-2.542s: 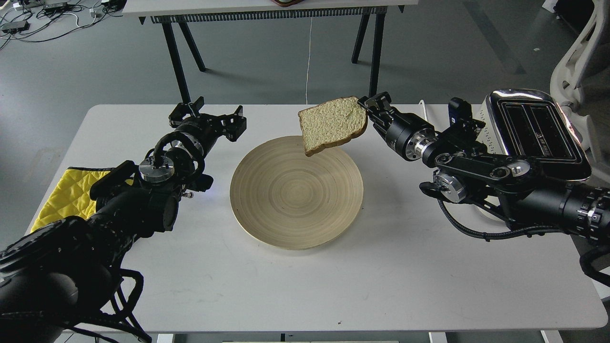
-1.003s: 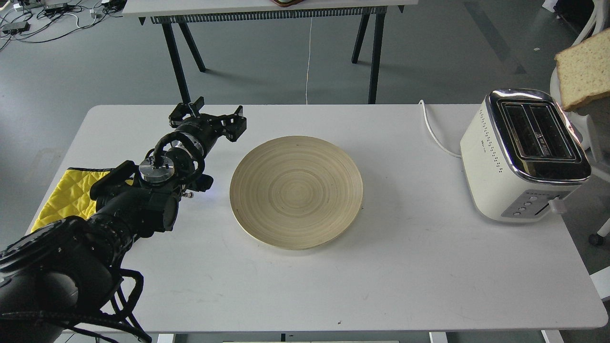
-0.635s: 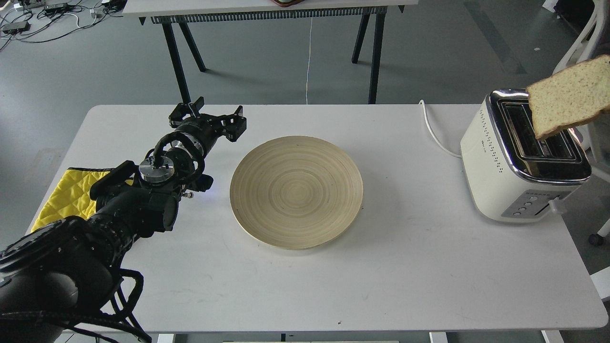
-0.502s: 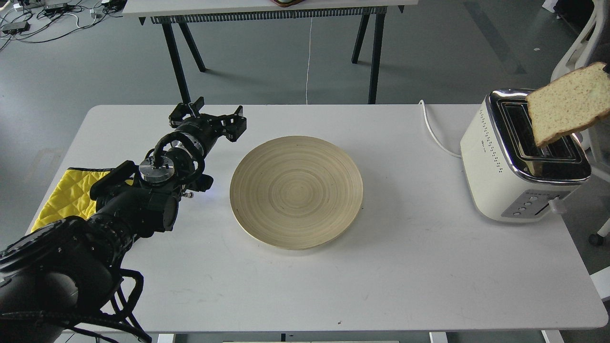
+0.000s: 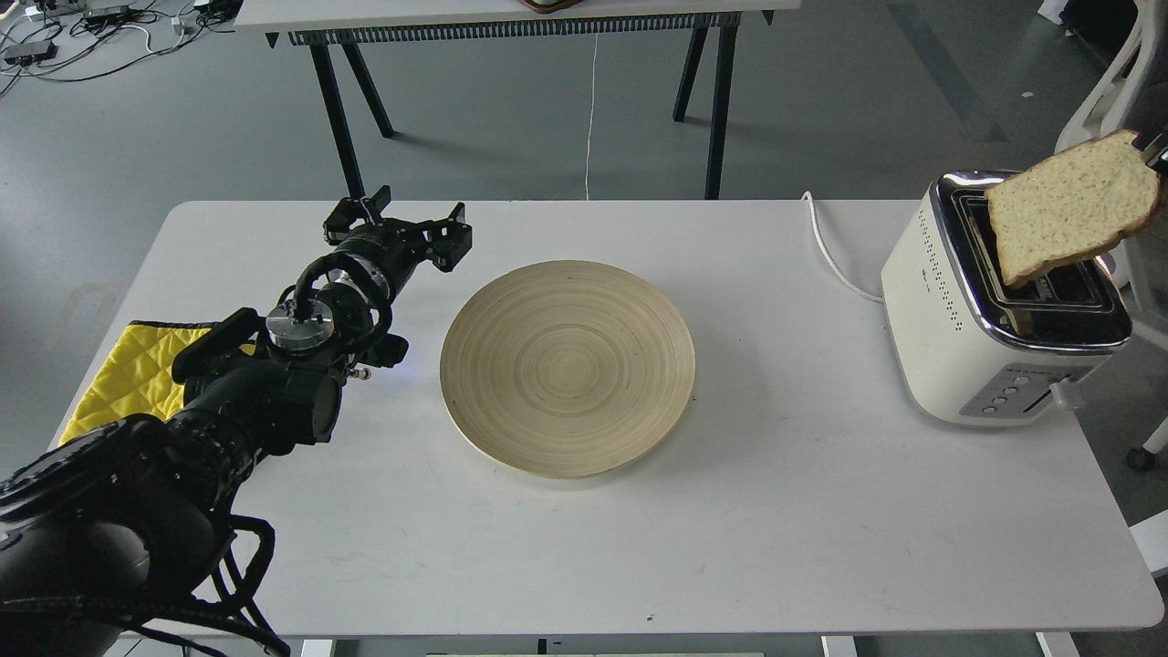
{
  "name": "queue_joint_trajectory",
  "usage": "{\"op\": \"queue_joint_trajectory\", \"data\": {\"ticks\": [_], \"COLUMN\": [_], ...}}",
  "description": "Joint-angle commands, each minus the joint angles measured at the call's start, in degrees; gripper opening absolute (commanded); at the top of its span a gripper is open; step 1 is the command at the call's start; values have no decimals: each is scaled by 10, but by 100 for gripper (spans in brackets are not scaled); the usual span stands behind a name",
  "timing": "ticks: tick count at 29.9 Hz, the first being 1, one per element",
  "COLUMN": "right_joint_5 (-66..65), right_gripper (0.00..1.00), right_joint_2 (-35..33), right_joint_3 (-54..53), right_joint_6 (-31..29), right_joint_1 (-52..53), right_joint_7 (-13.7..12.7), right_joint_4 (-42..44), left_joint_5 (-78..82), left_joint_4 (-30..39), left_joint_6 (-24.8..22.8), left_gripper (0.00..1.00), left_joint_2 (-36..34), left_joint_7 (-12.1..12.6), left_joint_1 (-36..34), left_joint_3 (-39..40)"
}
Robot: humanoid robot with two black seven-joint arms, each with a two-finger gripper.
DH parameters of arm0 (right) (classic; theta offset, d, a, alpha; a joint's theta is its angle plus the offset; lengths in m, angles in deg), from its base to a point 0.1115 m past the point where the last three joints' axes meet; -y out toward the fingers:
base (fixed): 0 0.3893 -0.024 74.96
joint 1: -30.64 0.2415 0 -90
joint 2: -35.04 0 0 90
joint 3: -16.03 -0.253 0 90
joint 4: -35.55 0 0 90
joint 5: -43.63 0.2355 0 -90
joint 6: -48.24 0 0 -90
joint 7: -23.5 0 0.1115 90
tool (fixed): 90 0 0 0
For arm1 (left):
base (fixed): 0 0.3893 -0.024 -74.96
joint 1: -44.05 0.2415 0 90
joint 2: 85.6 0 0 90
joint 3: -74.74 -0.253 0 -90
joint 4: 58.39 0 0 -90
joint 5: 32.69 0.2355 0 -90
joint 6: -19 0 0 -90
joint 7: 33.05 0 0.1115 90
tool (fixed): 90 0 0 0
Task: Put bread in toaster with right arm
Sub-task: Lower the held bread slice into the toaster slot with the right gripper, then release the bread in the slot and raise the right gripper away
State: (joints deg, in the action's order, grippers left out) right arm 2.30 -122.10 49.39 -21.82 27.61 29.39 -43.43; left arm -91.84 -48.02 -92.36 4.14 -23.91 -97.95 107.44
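Observation:
The bread point(image 5: 1069, 206), a tan slice with brown crust, hangs tilted in the air just above the slots of the cream-white toaster point(image 5: 931, 310) at the table's right end. Its lower corner is over the left-hand slot and does not look inserted. Only a dark fingertip of my right gripper point(image 5: 1155, 151) shows at the frame's right edge, pinching the slice's upper right corner; the rest of the right arm is out of view. My left gripper point(image 5: 400, 219) is open and empty, resting left of the wooden plate.
A round wooden plate point(image 5: 566, 365) lies mid-table. A yellow cloth point(image 5: 128, 370) lies at the left edge under my left arm. The toaster's white cord point(image 5: 830, 251) runs off the back. A white chair point(image 5: 1109, 82) stands behind the toaster.
My right arm carried the bread from above the plate to the far right. In the last second the slice came down and leftward over the toaster slots. The left arm has not moved.

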Motion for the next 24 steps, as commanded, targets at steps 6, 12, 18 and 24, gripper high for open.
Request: {"op": "queue_joint_trajectory", "data": {"ticks": [6,12,18,24], "right_joint_5": [1,2,4,36], "right_gripper": [12,12,14,22], "right_joint_2": [10,10,33,68], "right_joint_3": [-1,-1,-5,-6], "right_joint_6": [10,10,21,38], "right_joint_1": [-19,-22,-36,-53], "right_joint_7": [-12,-25,-26,-26], "right_joint_4": [1,3,8,9], "left_joint_5": [0,0,0,0], "left_joint_4": [0,0,0,0], "left_joint_6": [0,0,0,0], "left_gripper": [100,100,100,100], "left_joint_2": [0,0,0,0], "left_joint_7": [0,0,0,0], "left_joint_1": [0,0,0,0], "left_joint_3": [0,0,0,0]}}
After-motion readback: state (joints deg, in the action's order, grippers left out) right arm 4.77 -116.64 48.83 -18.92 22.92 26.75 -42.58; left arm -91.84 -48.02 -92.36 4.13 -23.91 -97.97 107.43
